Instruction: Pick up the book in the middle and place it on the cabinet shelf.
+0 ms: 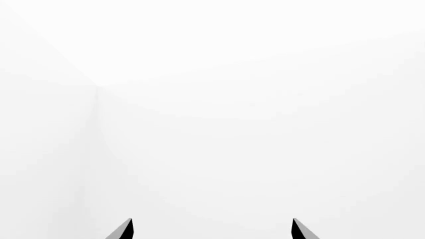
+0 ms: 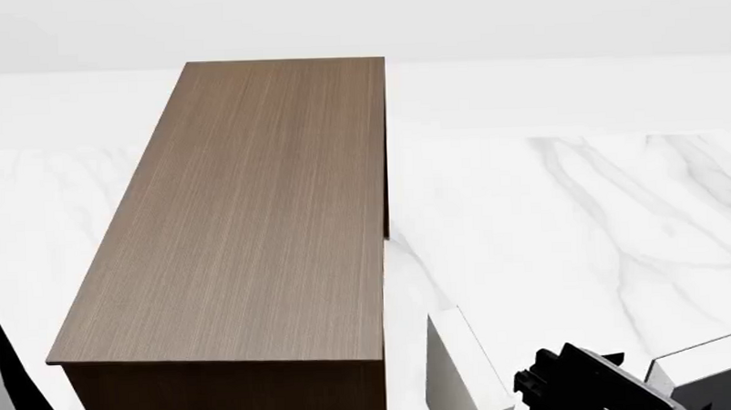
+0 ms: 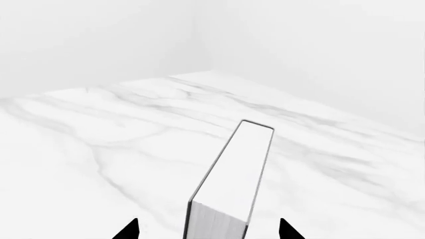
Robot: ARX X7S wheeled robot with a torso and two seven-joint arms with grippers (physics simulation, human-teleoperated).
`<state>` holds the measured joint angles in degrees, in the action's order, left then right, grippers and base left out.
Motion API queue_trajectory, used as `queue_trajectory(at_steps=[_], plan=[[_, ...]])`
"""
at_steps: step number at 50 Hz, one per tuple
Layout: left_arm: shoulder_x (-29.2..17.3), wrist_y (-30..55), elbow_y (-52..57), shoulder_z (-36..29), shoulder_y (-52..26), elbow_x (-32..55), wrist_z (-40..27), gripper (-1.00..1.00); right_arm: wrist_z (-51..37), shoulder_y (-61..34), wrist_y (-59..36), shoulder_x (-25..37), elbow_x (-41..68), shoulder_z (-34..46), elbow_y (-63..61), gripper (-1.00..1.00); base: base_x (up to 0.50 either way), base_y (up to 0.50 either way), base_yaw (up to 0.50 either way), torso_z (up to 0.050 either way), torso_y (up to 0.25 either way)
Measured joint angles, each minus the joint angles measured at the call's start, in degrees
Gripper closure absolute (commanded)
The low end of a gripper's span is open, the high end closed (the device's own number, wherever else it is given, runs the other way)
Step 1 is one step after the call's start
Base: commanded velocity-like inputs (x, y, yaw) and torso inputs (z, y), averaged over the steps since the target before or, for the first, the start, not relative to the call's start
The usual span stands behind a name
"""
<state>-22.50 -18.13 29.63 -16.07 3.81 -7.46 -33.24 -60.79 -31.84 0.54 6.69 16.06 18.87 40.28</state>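
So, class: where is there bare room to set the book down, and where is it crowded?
The cabinet shelf top is bare from edge to edge. Marble table right of it is free too. It is crowded low right, where whitish books flank the right gripper.

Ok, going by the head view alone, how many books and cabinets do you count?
Books: 3, one at the far left, one just left of the gripper and one right of it, all cut off by the frame
Cabinet: 1
Total: 4
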Motion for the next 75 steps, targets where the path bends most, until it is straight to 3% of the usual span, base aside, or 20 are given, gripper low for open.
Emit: queue_trajectory(at_steps=[34,35,55,75], plan=[[-0.4,0.0,-0.5,-0.5,-0.2,-0.1,-0.6,-1.00,0.5,-4.8,6.9,-1.2,-0.5,0.7,13.7,-1.00,0.00,0.00,0.00,0.000,0.000],[-0.4,0.0,-0.5,-0.5,-0.2,-0.1,-0.6,-1.00,0.5,-5.0,7.1,-1.2,-0.6,0.7,14.2,1.00,0.00,0.00,0.00,0.000,0.000],[-0.7,0.1,-0.5,-0.7,-0.2,-0.1,-0.9,-1.00,0.9,-5.8,6.8,-1.0,-0.5,2.2,15.5,1.00,0.00,0.00,0.00,0.000,0.000],[-1.0,0.3,-0.5,-0.9,-0.3,0.1,-1.1,-1.00,-2.6,-2.4,-3.4,5.1,0.0,3.2,-9.8,1.00,0.00,0.00,0.00,0.000,0.002]])
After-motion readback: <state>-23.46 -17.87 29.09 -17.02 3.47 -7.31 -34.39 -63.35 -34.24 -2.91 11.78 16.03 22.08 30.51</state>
